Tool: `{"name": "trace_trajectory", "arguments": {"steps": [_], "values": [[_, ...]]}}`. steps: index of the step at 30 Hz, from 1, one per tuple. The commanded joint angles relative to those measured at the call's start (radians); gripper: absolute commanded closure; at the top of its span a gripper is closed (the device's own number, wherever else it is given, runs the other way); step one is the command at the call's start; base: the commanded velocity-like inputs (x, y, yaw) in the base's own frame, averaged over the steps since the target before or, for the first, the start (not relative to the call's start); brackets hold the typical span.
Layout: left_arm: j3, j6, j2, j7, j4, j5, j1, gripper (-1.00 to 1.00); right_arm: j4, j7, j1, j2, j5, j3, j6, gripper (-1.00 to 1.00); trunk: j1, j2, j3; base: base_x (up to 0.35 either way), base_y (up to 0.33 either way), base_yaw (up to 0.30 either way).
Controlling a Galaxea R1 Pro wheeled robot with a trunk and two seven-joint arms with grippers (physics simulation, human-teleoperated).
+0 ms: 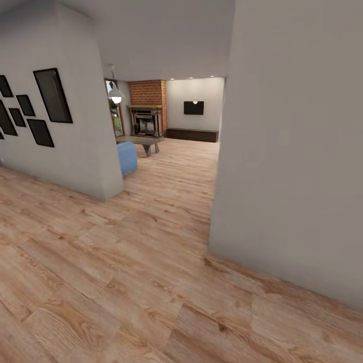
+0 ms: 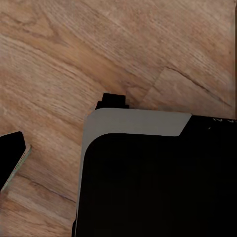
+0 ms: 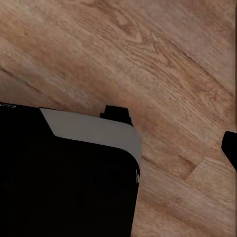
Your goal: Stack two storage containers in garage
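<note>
Black picture frames (image 1: 52, 96) hung on the near grey wall (image 1: 75, 151). Beyond its corner stood a blue sofa end (image 1: 127, 157), a low dark table (image 1: 146, 142), a hanging lamp (image 1: 115, 95) and a wall-mounted screen (image 1: 193, 107)

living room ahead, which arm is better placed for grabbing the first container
Neither yet. No container is in view; the fireplace and sofa lie far down the wood floor. Both wrist views look down at planks beside the robot's base, so it must drive closer.

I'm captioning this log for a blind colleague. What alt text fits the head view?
A light wood plank floor runs down a passage between grey walls toward a living room with a red brick fireplace, the corner of a blue sofa and a dark wall screen. Black picture frames hang on the near wall.
</note>
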Motion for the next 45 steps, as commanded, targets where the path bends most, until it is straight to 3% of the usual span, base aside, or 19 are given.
{"name": "trace_trajectory", "arguments": {"steps": [1,15,39,45], "values": [[0.000,-0.003,0.000,0.000,0.001,0.008,-0.001,-1.00,0.003,-0.001,-0.001,0.001,-0.009,0.008,-0.005,-1.00,0.001,0.000,-0.001,0.321,0.000,0.000],[0.000,-0.003,0.000,0.000,0.001,0.008,-0.001,-1.00,0.003,-0.001,-0.001,0.001,-0.010,0.008,-0.005,-1.00,0.001,0.000,-0.001,0.321,0.000,0.018],[0.000,-0.003,0.000,0.000,0.001,0.008,-0.001,-1.00,0.003,-0.001,-0.001,0.001,-0.009,0.008,-0.005,-1.00,0.001,0.000,-0.001,0.321,0.000,0.262],[0.000,-0.003,0.000,0.000,0.001,0.008,-0.001,-1.00,0.003,-0.001,-0.001,0.000,-0.009,0.008,-0.005,-1.00,0.001,0.000,-0.001,0.321,0.000,0.092]]}}
